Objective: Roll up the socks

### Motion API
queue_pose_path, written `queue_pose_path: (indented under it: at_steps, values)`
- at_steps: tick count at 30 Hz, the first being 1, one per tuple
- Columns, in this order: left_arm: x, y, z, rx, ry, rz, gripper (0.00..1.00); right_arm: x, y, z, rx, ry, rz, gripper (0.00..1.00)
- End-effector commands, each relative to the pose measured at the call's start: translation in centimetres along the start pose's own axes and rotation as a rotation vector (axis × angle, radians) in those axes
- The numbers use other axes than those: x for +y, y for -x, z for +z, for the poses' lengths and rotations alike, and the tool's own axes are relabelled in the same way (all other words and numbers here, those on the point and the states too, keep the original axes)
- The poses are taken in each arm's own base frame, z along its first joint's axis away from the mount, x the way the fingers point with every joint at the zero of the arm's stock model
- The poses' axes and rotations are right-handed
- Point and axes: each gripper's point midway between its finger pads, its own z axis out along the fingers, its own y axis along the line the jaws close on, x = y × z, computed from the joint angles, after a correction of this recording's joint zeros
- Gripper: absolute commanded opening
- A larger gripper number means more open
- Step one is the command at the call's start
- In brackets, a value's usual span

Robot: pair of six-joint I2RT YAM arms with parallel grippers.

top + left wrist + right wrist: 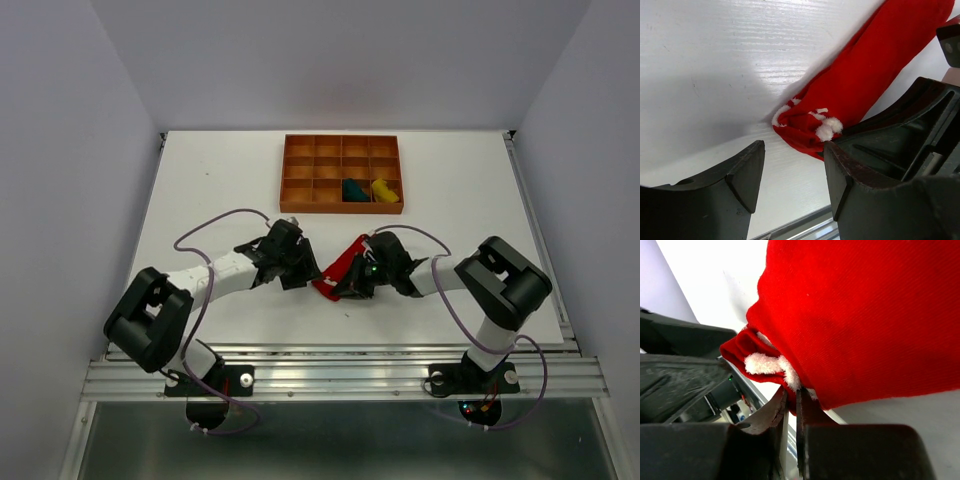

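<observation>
Aluminium rail (340, 375) along the near edge of the white table (200, 190) carries the bases of both arms, which bend inward so that their wrists meet near the table's middle. Left gripper (792, 160), seen at centre-left from above (303, 276), stands with its jaws well apart and nothing between them; only bare table shows in the gap. Its finger on the right of the wrist view lies just beside the cuff end of the red sock (870, 75), and whether the two touch cannot be told. Right gripper (791, 400), facing it from the other side (352, 282), has its jaws drawn almost together, pinching a thin fold of the red sock at the cuff edge. Fluffy white trim (760, 362) shows at that cuff, also visible from the left wrist (827, 129). Between the two grippers the red sock (345, 258) lies stretched out flat on the table, running diagonally away toward the far right. Farther back, an orange-brown tray (284, 175) divided into a grid of compartments sits near the far edge; in its near row a bundled teal sock (353, 189) fills the third compartment from the left and a bundled yellow sock (384, 189) the rightmost one beside it.
</observation>
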Motion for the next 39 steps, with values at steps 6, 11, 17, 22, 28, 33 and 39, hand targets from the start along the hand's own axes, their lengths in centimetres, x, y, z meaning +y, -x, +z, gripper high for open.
queue_pose_path:
  at_steps: [6,11,17,22,28,33,39]
  values:
    - [-0.4,-0.6,0.8,0.012,-0.043,0.014,0.6,-2.4,0.2,-0.2,-0.01,-0.049,0.1,0.01]
    - [-1.0,-1.0,1.1,0.015,-0.09,0.0,0.6,-2.8,0.1,0.0,0.006,-0.045,0.127,0.01]
    - [-1.9,-0.5,-0.6,-0.056,-0.171,-0.017,0.6,-2.8,-0.4,0.1,0.03,-0.026,0.151,0.01]
    - [-1.0,-0.7,-1.4,-0.089,-0.172,-0.034,0.61,-2.8,-0.5,0.1,0.03,-0.026,0.154,0.01]
    - [-0.3,-1.3,-0.8,-0.068,-0.154,-0.038,0.6,-2.9,-0.2,-0.1,0.021,-0.025,0.16,0.01]
    - [0.4,-1.4,-0.4,-0.069,-0.127,-0.044,0.6,-2.7,-0.2,-0.2,0.016,-0.016,0.162,0.01]
    - [0.5,-1.6,0.4,-0.047,-0.116,-0.047,0.57,-2.7,-0.4,-0.1,0.03,-0.005,0.169,0.01]
